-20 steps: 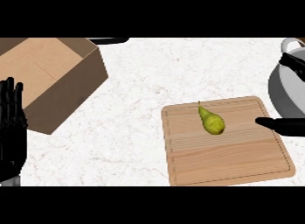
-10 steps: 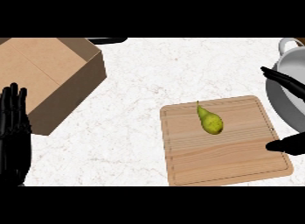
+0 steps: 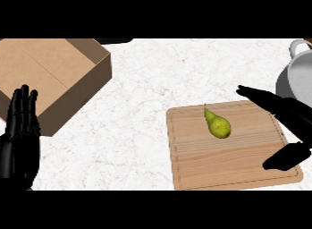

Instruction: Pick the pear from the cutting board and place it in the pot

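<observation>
- The pear lies on its side on the cutting board, in the board's upper middle, with its thin stem end pointing toward the far edge and its rounded end toward the near edge.
- Nothing touches the pear; bare wood shows all around it.
- The right hand comes in from the right edge above the board's right side, spread wide, with its long fingers reaching out past the board's far right corner and its thumb hanging over the board's near right part.
- The right hand holds nothing, and the pear sits to the left of it, in line with the gap between fingers and thumb but apart from both.
- The pot stands at the right edge of the counter, just beyond the board's right corner, partly cut off by the view; what shows of its pale inside has nothing in it.
- The left hand rests at the lower left, flat and open with fingers straight and pointing away, holding nothing.
- A cardboard box sits at the upper left, open at the top, just beside the left hand's fingertips.
</observation>
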Tool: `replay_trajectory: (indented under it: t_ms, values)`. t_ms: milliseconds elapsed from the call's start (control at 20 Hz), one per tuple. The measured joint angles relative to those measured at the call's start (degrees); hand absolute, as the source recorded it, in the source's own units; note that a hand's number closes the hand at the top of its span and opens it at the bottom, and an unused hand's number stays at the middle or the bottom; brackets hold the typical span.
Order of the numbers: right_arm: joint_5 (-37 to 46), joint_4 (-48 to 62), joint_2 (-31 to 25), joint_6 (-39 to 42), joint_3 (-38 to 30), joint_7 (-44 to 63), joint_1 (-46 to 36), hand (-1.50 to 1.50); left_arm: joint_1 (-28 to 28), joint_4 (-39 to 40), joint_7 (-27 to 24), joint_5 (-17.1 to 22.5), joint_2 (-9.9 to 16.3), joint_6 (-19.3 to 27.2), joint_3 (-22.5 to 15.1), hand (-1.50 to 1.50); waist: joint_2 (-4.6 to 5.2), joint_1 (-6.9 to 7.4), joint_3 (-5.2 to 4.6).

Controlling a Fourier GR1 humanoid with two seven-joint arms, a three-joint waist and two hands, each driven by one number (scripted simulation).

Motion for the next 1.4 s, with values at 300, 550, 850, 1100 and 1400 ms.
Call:
replay_trajectory:
  t_ms: [300, 550, 850, 1100, 1400]
  values:
    - [3.3, 0.4, 3.9, 1.8, 4.4, 8.7, -2.8, -1.5, -0.8, 0.8, -0.3, -0.8, -0.9, 0.2, -0.2, 0.0, 0.02, 0.39, 0.11]
    - [5.6, 3.7, 6.0, 3.8, 6.6, 12.8, -4.7, -1.5, -1.0, 0.8, -0.1, -1.1, -1.5, 0.0, -0.6, 0.0, 0.08, 0.64, 0.14]
    - [7.8, 6.4, 10.4, 3.9, 8.9, 14.8, -5.3, -1.5, -1.2, 1.0, 0.0, -1.4, -1.8, -0.5, -0.6, 0.0, 0.04, 0.63, 0.19]
    - [9.8, 9.3, 12.4, 3.7, 9.4, 14.4, -6.7, -1.5, -1.2, 1.2, 0.0, -1.9, -2.3, -0.5, -0.7, 0.0, 0.02, 0.58, 0.23]
    - [11.7, 12.7, 14.2, 3.6, 9.7, 13.7, -7.6, -1.5, -1.3, 1.5, -0.4, -2.3, -2.9, -0.5, -0.6, 0.0, 0.0, 0.41, 0.28]
